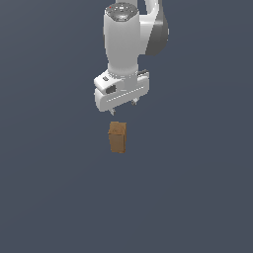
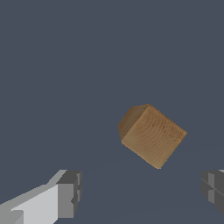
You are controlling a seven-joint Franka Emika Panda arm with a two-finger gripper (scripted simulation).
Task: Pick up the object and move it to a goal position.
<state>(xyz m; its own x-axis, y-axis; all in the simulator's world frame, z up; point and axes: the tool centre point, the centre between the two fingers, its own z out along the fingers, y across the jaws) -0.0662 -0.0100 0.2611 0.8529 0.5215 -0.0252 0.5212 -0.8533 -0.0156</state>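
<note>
Exterior view: the white two-fingered gripper (image 1: 122,105) of the white robot arm (image 1: 126,37) hangs directly above the small brown, wood-grained rectangular block (image 1: 117,137), clear of it. The block stands upright on the plain dark grey-blue floor (image 1: 197,197). Wrist view: the block (image 2: 151,134) appears apart from both dark grey fingertips (image 2: 70,192), which are spread wide, with nothing between them.

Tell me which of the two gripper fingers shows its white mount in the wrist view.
The finger beside the white bar; the other finger shows only its dark tip at the frame's edge.
</note>
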